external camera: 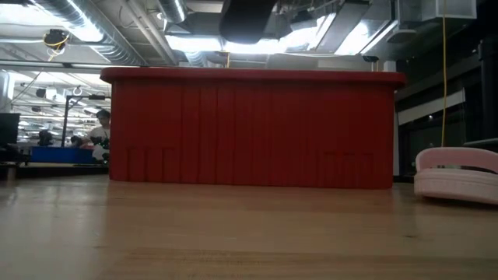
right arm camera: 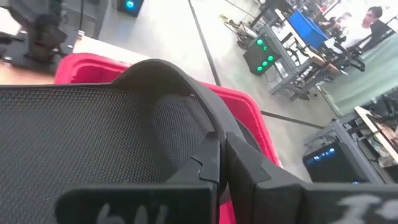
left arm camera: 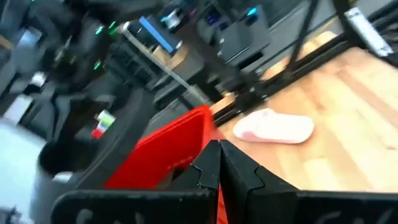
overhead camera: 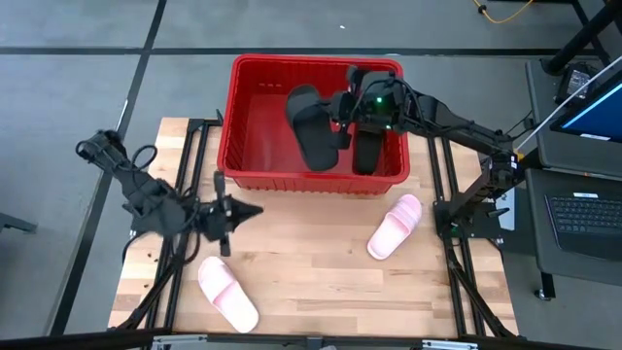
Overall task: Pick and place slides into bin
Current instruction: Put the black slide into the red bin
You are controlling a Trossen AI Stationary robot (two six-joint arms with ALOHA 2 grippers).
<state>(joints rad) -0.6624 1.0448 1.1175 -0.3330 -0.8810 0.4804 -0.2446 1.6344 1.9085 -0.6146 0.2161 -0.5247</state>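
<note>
The red bin (overhead camera: 255,156) stands at the table's far middle; it also shows in the low view (external camera: 249,128). My right gripper (overhead camera: 342,109) is over the bin, shut on a black slide (overhead camera: 311,128), which also shows above the rim in the low view (external camera: 249,19). A second black slide (overhead camera: 367,154) lies inside the bin at its right end. One pink slide (overhead camera: 395,226) lies on the table right of centre, and another (overhead camera: 228,294) near the front left. My left gripper (overhead camera: 243,211) is shut and empty above the table, left of centre. My right gripper pinches the black slide's side edge (right arm camera: 208,134) between its two fingers, beside where the strap (right arm camera: 180,78) meets the sole. The fingers come from the table's right side. The slide is lifted clear, above the bin's rim, with its footbed (right arm camera: 74,130) facing the wrist camera.
The bin's thick rim (overhead camera: 316,62) and walls are below the held slide. Black frame rails (overhead camera: 190,175) run along the table's left and right sides. A laptop (overhead camera: 588,209) sits on a stand beyond the right edge. Bare wood (overhead camera: 311,253) lies between the pink slides.
</note>
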